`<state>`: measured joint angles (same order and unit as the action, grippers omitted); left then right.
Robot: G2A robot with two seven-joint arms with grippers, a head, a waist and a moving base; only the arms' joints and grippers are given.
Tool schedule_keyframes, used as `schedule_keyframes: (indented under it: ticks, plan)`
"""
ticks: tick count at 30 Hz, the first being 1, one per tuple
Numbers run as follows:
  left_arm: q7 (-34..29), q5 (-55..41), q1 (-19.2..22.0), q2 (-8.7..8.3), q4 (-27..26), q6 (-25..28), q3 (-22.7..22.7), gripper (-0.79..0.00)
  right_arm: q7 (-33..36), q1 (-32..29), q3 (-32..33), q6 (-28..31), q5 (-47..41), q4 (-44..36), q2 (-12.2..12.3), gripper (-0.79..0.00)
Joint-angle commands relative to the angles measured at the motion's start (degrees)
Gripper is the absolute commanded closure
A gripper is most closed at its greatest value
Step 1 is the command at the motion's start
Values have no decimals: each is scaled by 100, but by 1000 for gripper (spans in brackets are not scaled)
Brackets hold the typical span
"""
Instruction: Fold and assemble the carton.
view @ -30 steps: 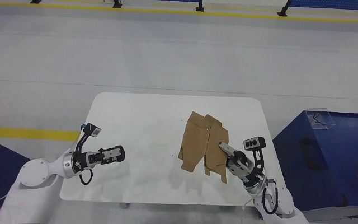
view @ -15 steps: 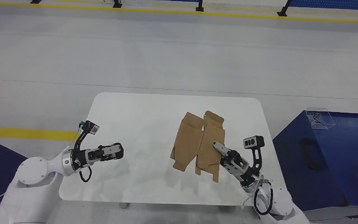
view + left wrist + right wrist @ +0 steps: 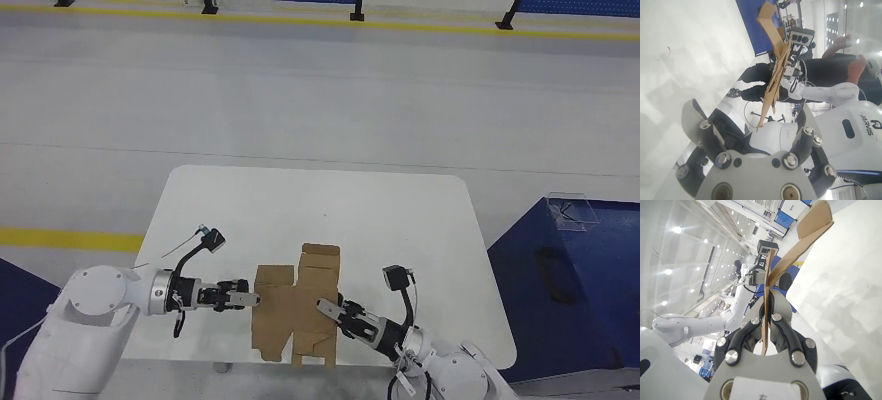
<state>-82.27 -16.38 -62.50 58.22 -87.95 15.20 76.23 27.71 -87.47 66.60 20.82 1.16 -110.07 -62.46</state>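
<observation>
the carton (image 3: 295, 318) was a flattened brown cardboard blank, held up over the near edge of the white surface (image 3: 230, 210), between my two arms. my right fingers (image 3: 782, 304) were clamped shut on one edge of it, with the cardboard sheet running straight between them. my left fingers (image 3: 693, 117) were spread wide with nothing in them. a corner of the carton pointed into the gap between them, and i could not tell whether it touched either one. seen edge-on from the wrists, the layers of the blank lay almost flat against each other, with one end panel bending away from the rest. i judged the task to be at its very start: the carton was off the surface and within reach of both arms, but no walls stood up, no flap was tucked, and nothing yet looked like a box. opening the blank into a tube, folding the flaps and closing the ends all remained to be done.
</observation>
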Motion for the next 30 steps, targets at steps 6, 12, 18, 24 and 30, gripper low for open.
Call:
schedule_keyframes:
  ticks: [6, 12, 18, 24, 30]
  plan:
    - [-24, -428, -124, -5, -32, 315, -104, -157, -154, 74, -204, -12, 79, 71, -48, 0]
    - [-83, -740, -216, -22, 0, 589, -105, 0, -234, 110, -362, -66, 110, 100, -85, -6]
    - [-76, -1102, -249, -45, -29, 605, -158, 0, -294, 158, -354, -99, -36, 275, -106, -785]
    - [-32, -1089, -265, -108, -194, 649, -180, 0, 283, 226, -63, -451, -2568, 747, -126, -785]
    - [65, -1034, -362, -205, -649, 747, -291, 0, 1738, 589, 231, -1638, -4845, 1374, -115, -785]
